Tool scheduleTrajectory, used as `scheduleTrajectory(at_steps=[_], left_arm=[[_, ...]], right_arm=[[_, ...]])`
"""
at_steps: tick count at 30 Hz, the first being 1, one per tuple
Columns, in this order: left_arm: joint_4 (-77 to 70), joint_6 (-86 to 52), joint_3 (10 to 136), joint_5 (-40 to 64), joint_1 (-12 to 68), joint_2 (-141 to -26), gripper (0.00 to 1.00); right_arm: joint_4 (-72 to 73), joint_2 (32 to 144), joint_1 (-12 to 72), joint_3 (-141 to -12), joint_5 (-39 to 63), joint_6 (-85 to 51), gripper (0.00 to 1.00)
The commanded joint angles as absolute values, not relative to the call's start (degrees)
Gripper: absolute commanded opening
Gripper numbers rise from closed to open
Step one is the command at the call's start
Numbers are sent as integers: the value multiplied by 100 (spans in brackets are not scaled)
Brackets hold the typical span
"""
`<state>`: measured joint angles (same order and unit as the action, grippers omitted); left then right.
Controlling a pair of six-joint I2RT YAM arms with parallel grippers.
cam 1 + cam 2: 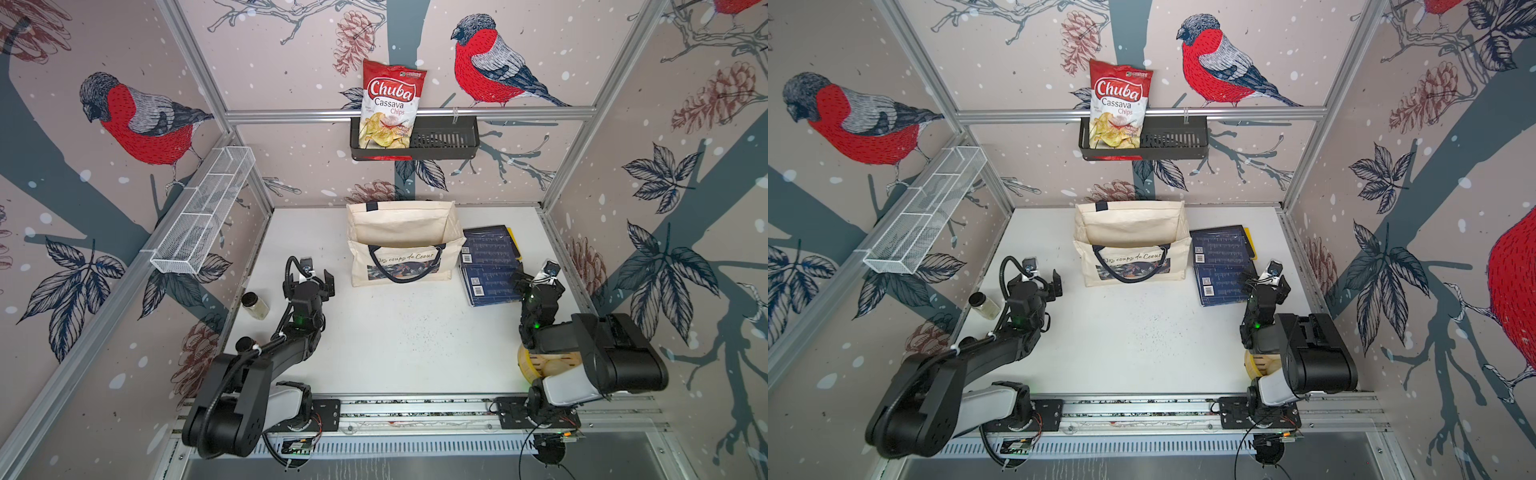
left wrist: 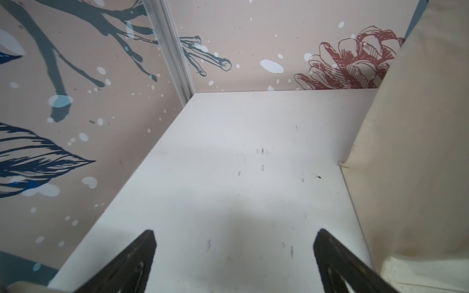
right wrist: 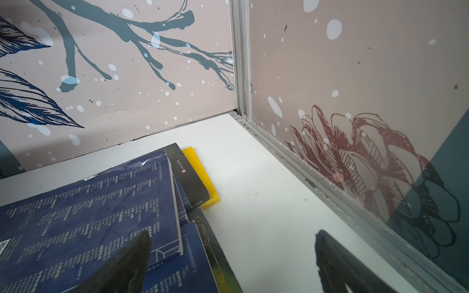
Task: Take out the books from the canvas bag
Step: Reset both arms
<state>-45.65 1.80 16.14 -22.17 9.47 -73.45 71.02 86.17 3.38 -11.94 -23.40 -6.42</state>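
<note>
A cream canvas bag [image 1: 405, 245] [image 1: 1131, 245] stands upright with its mouth open at the rear middle of the white table [image 1: 395, 340], navy handles hanging over the cursive lettering on its front. The books [image 1: 488, 266] [image 1: 1221, 266] lie outside it in a loose, overlapping pile flat on the table, just beside the bag on the robot's right, between it and the side wall. Navy covers with white barcode labels are uppermost. The right wrist view shows a black book [image 3: 189, 177] and a yellow book [image 3: 200, 172] poking out from under the navy ones at the far edge. The right gripper [image 1: 536, 284] [image 3: 233, 234] is poised over the pile's near corner, jaws spread wide and holding nothing. One finger [image 3: 132, 256] overlaps a navy cover, though whether it touches cannot be told. The left gripper [image 1: 320, 282] [image 2: 234, 233] hangs above bare table just beside the bag's other side [image 2: 418, 152], jaws likewise wide apart and empty. A small jar [image 1: 255, 305] stands at the table's left edge near the left arm. A round yellow-and-wood object [image 1: 548, 365] sits mostly hidden beneath the right arm. On the back wall a chips bag [image 1: 390, 108] stands in a black basket [image 1: 444, 139], and a white wire shelf [image 1: 203, 212] runs along the left wall.
</note>
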Motion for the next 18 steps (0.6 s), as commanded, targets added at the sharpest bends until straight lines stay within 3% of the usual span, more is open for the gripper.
scheduleTrajectory(at_steps=[1, 11, 18], left_arm=[[-5639, 219, 1605, -1842, 860, -7733, 97], [-6571, -170, 1583, -1328, 366, -8670, 98], [-6406, -229, 1639, -1005, 211, -8643, 98]], right_arm=[[7128, 8596, 349, -1213, -2290, -717, 100], [7126, 8598, 345, -1214, -2293, -720, 100], [7121, 8588, 343, -1214, -2287, -721, 100]])
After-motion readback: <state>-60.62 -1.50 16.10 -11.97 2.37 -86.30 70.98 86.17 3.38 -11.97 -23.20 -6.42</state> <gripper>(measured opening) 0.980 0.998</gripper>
